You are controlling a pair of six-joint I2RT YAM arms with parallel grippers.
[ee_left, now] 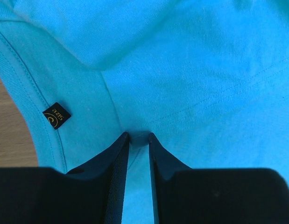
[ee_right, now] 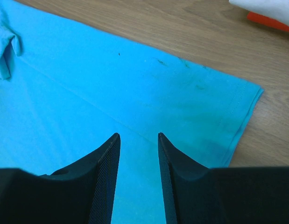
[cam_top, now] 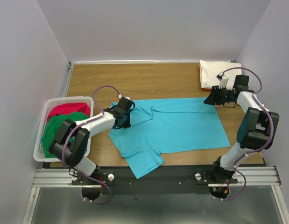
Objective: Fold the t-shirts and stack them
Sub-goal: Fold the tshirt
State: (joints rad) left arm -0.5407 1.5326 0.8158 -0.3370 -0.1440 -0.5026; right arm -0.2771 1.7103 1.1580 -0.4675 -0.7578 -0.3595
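Note:
A turquoise t-shirt [cam_top: 181, 126] lies spread flat across the middle of the table, one sleeve toward the near edge. My left gripper [cam_top: 124, 116] is at its collar end and is closing on a pinch of the turquoise cloth [ee_left: 181, 70]; the jaws [ee_left: 138, 136] stand narrow with fabric bunched between the tips, near a black size tag [ee_left: 57, 115]. My right gripper [cam_top: 209, 99] hovers open over the shirt's far right hem corner [ee_right: 237, 107], jaws [ee_right: 138, 135] apart with nothing between them. A folded cream-white tee [cam_top: 216, 70] lies on an orange one [cam_top: 206, 87] at the back right.
A white lattice basket [cam_top: 65, 99] at the table's left edge holds a red tee [cam_top: 65, 110] and a green tee [cam_top: 65, 122]. Bare wood table [cam_top: 149, 77] shows behind the shirt. The cream and orange stack shows at the top right of the right wrist view [ee_right: 270, 11].

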